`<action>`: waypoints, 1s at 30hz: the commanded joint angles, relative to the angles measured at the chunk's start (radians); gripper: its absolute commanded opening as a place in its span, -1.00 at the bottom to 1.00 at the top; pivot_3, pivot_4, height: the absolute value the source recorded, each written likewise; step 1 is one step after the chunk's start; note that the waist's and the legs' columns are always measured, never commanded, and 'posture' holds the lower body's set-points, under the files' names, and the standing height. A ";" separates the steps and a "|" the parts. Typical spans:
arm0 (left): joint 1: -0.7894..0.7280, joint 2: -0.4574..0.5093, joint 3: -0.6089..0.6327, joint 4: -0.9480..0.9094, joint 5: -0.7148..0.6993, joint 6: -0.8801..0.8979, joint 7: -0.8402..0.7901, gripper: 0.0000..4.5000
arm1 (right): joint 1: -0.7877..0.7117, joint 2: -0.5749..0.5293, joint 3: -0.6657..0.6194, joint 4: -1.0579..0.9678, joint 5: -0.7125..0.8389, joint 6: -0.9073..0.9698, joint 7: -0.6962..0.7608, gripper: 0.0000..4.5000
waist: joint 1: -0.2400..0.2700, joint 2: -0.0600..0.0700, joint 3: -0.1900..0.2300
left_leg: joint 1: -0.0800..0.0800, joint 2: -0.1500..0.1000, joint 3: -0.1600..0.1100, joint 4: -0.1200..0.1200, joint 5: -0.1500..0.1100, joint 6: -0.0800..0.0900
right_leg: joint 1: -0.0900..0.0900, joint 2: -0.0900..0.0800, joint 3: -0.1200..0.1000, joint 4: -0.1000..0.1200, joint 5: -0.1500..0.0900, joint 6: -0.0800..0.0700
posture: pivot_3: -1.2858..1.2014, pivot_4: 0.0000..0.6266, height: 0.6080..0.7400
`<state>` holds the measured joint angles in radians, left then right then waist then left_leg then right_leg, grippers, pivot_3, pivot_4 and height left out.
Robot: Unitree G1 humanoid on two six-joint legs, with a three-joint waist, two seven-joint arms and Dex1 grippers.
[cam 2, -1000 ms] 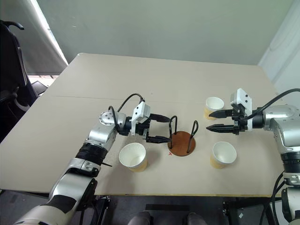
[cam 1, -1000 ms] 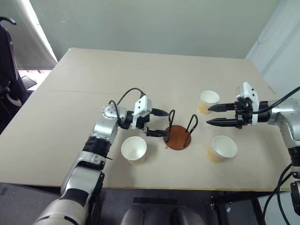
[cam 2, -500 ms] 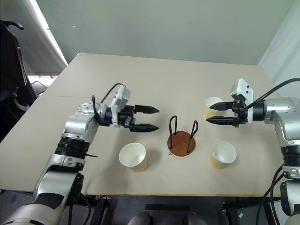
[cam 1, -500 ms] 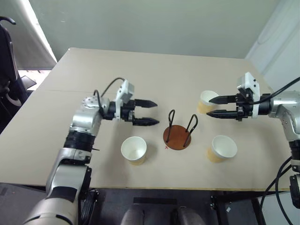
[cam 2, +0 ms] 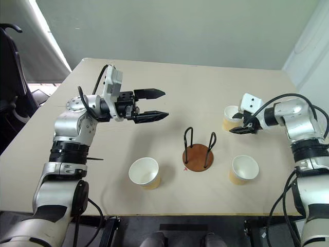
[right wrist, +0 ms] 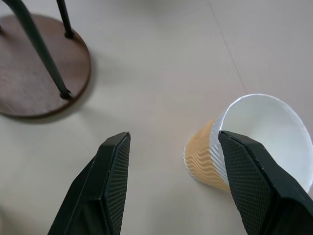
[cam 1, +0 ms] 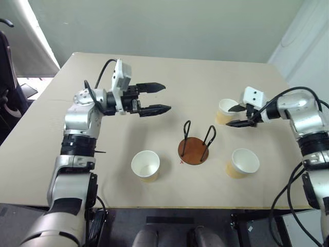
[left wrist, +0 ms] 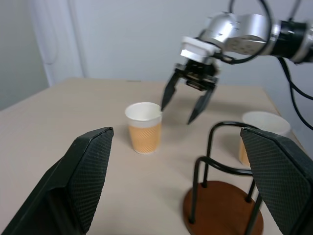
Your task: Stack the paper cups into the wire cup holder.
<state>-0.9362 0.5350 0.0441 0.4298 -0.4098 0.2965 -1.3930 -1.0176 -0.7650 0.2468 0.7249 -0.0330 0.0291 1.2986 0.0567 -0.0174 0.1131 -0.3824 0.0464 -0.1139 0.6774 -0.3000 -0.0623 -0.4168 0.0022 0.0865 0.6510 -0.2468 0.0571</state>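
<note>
1. Since a second ago we see the left gripper (cam 1: 157, 98) has pulled away from the wire cup holder (cam 1: 194, 146). Back then it was up beside the wire loops; now it is raised, back and to the left over bare table (cam 1: 103, 77). The right gripper (cam 1: 234, 116) has swung from the gap between the two right-hand cups down to the far right cup (cam 1: 226, 111).

2. The left gripper's two fingers stand wide apart and point level toward the right. We see nothing between them.

3. The right gripper's fingers are also spread, tilted downward. In the right wrist view one finger (right wrist: 252, 181) lies over the edge of the far right cup while the other (right wrist: 110, 181) is over bare table. The cup's body is not between them, and we cannot tell whether that finger touches the cup. The gripper holds nothing.

4. The wire cup holder stands upright near the middle of the table, toward the front edge. Its reddish-brown disc is bare and its two black wire loops have no cup in them.

5. All three paper cups stand upright on the table, mouths up. The front left cup (cam 1: 145, 164) stands left of the holder. The front right cup (cam 1: 243, 162) stands right of the holder. The far right cup stands behind the front right cup, well apart from it.

6. A dark chair (cam 2: 13, 77) shows past the table's left edge.
</note>
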 commanded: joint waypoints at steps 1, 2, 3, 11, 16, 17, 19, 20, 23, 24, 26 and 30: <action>0.002 0.016 -0.004 -0.057 -0.026 0.015 -0.028 0.99 | -0.055 0.002 -0.010 0.058 -0.025 -0.054 0.001 0.28 | 0.002 0.000 0.000 | 0.000 0.000 0.000 0.000 0.000 0.000 | 0.000 0.000 0.000 0.000 0.000 0.000 | 0.03 -0.52 1.00; 0.005 0.017 -0.004 -0.060 -0.028 0.022 -0.030 0.99 | -0.065 0.006 -0.011 0.076 -0.030 -0.060 0.000 0.28 | 0.003 0.000 0.000 | 0.000 0.000 0.000 0.000 0.000 0.000 | 0.000 -0.001 0.000 0.000 0.000 0.000 | 0.03 -0.52 1.00; 0.007 0.017 -0.005 -0.063 -0.030 0.027 -0.033 0.99 | -0.074 0.010 -0.012 0.093 -0.036 -0.066 -0.001 0.28 | 0.004 0.000 0.000 | 0.000 0.000 0.000 0.000 0.000 0.000 | 0.000 -0.001 0.000 0.000 0.000 0.000 | 0.03 -0.52 1.00; 0.021 0.016 -0.005 -0.082 -0.045 0.045 -0.045 0.99 | -0.115 0.042 -0.026 0.191 -0.059 -0.099 -0.009 0.28 | 0.004 0.000 0.000 | 0.000 0.000 0.001 -0.002 0.000 0.000 | 0.000 -0.002 0.000 0.000 0.000 0.000 | 0.03 -0.52 1.00; 0.027 0.021 -0.004 -0.090 -0.048 0.056 -0.051 0.99 | -0.125 0.049 -0.073 0.118 0.030 0.029 0.111 0.28 | 0.003 0.001 0.000 | 0.000 0.000 0.003 -0.003 0.000 0.000 | 0.000 -0.002 0.000 0.001 0.000 0.000 | 0.03 -0.52 1.00; 0.028 0.022 -0.004 -0.091 -0.048 0.058 -0.053 0.99 | -0.127 0.050 -0.084 0.095 0.053 0.072 0.139 0.28 | 0.003 0.001 0.000 | -0.001 0.000 0.004 -0.003 0.000 0.000 | 0.000 -0.002 0.000 0.001 0.000 0.000 | 0.03 -0.52 1.00; 0.031 0.023 -0.005 -0.093 -0.049 0.060 -0.056 0.99 | -0.131 0.053 -0.099 0.065 0.079 0.126 0.158 0.28 | 0.003 0.000 0.000 | 0.000 0.000 0.005 -0.004 0.000 0.000 | 0.000 -0.002 0.000 0.001 0.000 0.000 | 0.03 -0.52 1.00; 0.032 0.023 -0.007 -0.093 -0.048 0.058 -0.059 0.99 | -0.138 0.059 -0.111 0.062 0.086 0.134 0.141 0.28 | 0.003 0.001 0.000 | -0.001 0.000 0.005 -0.004 0.000 0.000 | 0.000 -0.002 0.000 0.001 0.000 0.000 | 0.03 -0.52 1.00; 0.033 0.023 -0.010 -0.092 -0.047 0.056 -0.064 0.99 | -0.156 0.063 -0.106 0.115 0.035 0.077 0.032 0.28 | 0.003 0.001 0.000 | 0.000 0.000 0.004 -0.004 0.000 0.000 | 0.000 -0.002 0.000 0.001 0.000 0.000 | 0.03 -0.52 1.00; 0.035 0.023 -0.011 -0.094 -0.050 0.056 -0.071 0.99 | -0.151 0.052 -0.083 0.133 -0.003 0.037 0.004 0.28 | 0.004 0.001 0.000 | 0.000 0.000 0.004 -0.005 0.000 0.000 | 0.000 -0.002 0.000 0.001 0.000 0.000 | 0.03 -0.52 1.00; 0.041 0.024 -0.007 -0.101 -0.066 0.053 -0.097 0.99 | -0.139 0.038 -0.048 0.162 -0.054 -0.021 -0.021 0.28 | 0.007 0.001 0.000 | 0.000 0.000 0.002 -0.005 0.000 0.000 | 0.000 -0.002 0.000 0.001 0.000 0.000 | 0.03 -0.52 1.00; 0.051 0.041 -0.008 -0.111 -0.084 0.050 -0.146 0.99 | -0.131 0.027 -0.015 0.220 -0.117 -0.099 -0.042 0.28 | 0.007 0.001 0.000 | 0.000 -0.001 0.003 -0.005 0.000 0.000 | 0.000 -0.004 -0.001 0.001 0.000 0.000 | 0.03 -0.52 1.00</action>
<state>-0.8794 0.5606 0.0270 0.3543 -0.4744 0.3582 -1.5185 -1.1381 -0.7158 0.2269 0.9413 -0.1292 -0.0289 1.2694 0.0639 -0.0168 0.1134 -0.3829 0.0449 -0.1109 0.6718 -0.2997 -0.0628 -0.4170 -0.0019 0.0860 0.6519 -0.2467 0.0570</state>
